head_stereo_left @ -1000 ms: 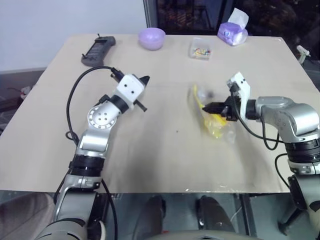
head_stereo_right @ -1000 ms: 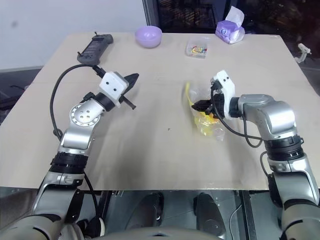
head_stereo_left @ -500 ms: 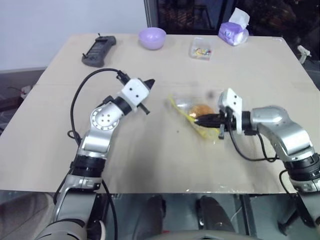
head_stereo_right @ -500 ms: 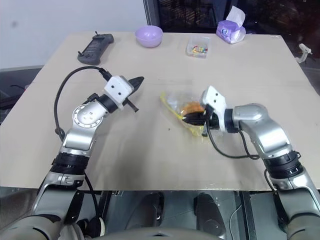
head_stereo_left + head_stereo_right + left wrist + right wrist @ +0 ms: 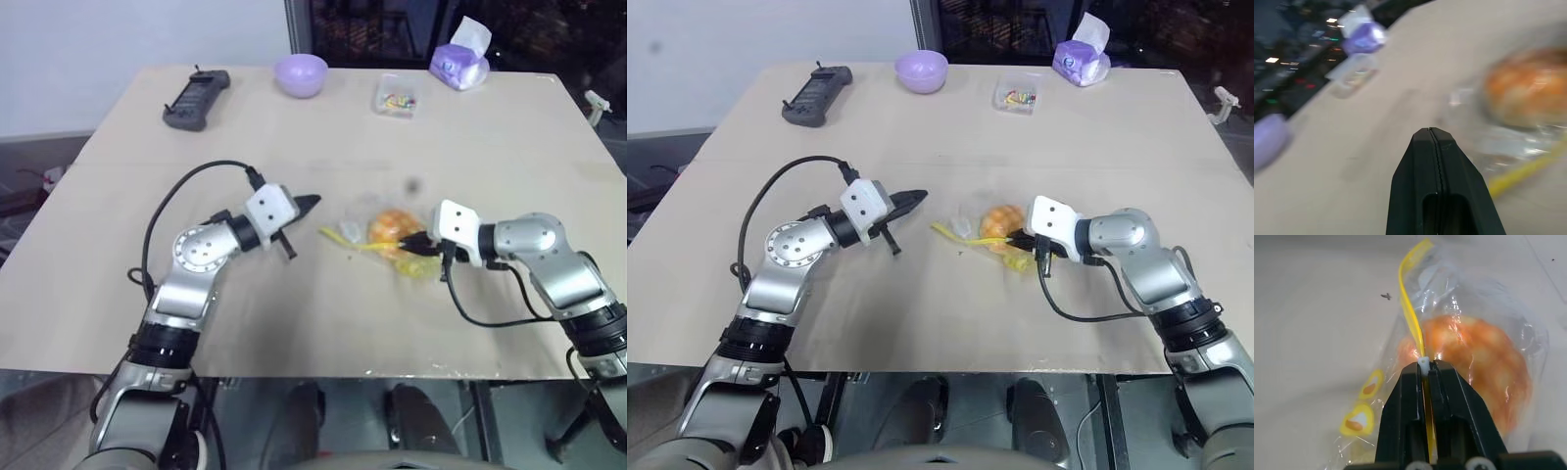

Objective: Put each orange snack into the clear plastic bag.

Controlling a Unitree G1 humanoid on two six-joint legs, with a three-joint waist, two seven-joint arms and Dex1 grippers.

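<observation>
Near the table's [image 5: 118,323] centre, our right gripper [image 5: 1426,366] pinches the clear plastic bag [image 5: 392,245] by its yellow seal strip [image 5: 1411,313], seemingly to close it over the orange snack [image 5: 392,226] inside. At nine o'clock of the bag, our left gripper [image 5: 312,202] moves down toward it, closed, empty.

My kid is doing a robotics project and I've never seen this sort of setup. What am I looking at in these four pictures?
It is a humanoid robot with two arms at a table. Two pictures come from cameras in its head, looking down; two come from cameras on its wrists. The right gripper has its jaws shut on the yellow seal strip of a clear plastic bag holding an orange snack. The left gripper is shut and holds nothing. At the far edge lie a lavender bowl, a small clear box, a tissue pack and a black handset.
</observation>
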